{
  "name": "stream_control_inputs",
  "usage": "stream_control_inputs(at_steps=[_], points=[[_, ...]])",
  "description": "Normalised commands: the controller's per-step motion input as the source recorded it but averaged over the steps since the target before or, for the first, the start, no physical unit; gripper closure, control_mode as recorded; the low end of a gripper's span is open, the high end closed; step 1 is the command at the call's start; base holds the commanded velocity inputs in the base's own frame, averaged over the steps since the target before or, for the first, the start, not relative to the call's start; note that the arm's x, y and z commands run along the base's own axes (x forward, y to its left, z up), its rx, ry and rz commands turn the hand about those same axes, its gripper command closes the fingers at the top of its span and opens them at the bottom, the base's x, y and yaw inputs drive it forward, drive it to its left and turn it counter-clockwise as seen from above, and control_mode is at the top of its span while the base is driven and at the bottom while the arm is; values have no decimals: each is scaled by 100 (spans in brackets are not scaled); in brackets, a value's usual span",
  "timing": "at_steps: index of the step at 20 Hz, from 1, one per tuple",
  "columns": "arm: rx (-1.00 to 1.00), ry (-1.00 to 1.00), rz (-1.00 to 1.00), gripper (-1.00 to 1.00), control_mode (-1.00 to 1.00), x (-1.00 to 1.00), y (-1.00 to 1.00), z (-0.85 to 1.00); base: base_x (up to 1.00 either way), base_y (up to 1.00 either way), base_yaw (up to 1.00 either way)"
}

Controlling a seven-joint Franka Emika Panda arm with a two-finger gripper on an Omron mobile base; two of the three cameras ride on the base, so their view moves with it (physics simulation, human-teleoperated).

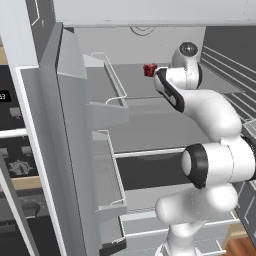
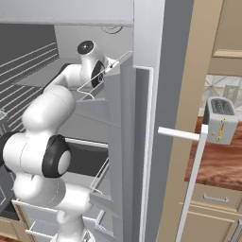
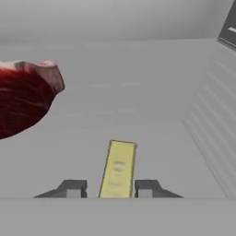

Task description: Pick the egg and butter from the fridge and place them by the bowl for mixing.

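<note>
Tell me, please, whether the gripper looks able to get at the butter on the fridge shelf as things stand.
Probably yes. In the hand view the butter lies between the fingertips of the gripper, with nothing between them. The dark red item sits off to one side, apart from the stick. Whether the jaws already pinch it I cannot tell.

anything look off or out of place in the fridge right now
Nothing stands out. The butter lies flat on the fridge shelf between the gripper fingertips, and a dark red lump of food sits upright beside it. No spills or damage show.

Black built-in oven point(image 1: 12, 150) — wooden cabinets point(image 2: 227, 28), brown counter point(image 2: 217, 165), grey toaster point(image 2: 220, 119)
</note>
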Motion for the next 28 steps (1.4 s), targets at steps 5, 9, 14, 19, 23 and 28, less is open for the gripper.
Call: stream_control_inputs(at_steps=[5,9,14,19,23,28], points=[[0,0,-3,100,-100,-19,-10,-39,0,0,0],[2,0,-2,100,-100,-59,-6,-13,0,0,0],[5,0,-3,100,-100,-77,0,3,0,0,0],[4,0,0,100,-100,-75,0,11,0,0,0],[1,0,0,100,-100,-80,5,8,0,0,0],[0,2,0,100,-100,-69,6,2,0,0,0]])
